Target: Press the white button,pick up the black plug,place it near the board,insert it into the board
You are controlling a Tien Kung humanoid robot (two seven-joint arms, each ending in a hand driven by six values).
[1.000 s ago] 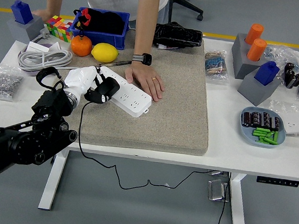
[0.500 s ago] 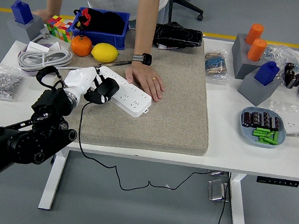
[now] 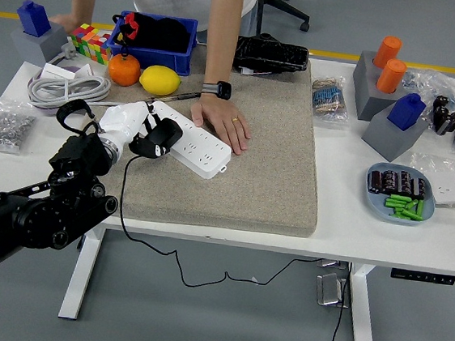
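Standing on a white table [image 3: 344, 223], with a tan mat [image 3: 252, 165] covering its middle from the far edge toward the near edge. Lying across the mat's left-centre part, a white power board [image 3: 199, 145], pinned at its right end by a person's hand [image 3: 226, 124] (palm flat, reaching in from the table's far side). Gripping the black plug [image 3: 158, 137] over the board's left half, the robot's left hand [image 3: 128, 126], black fingers closed around it, cord [image 3: 128, 225] trailing off the table's near edge toward the floor. Judging from this: plug already picked up and brought to the board, so those steps looking done; whether the white button was pressed, impossible to tell. Remaining, the insertion itself, prongs apparently not yet seated in a socket (the contact point being too small to read). Not showing anywhere, the right hand.
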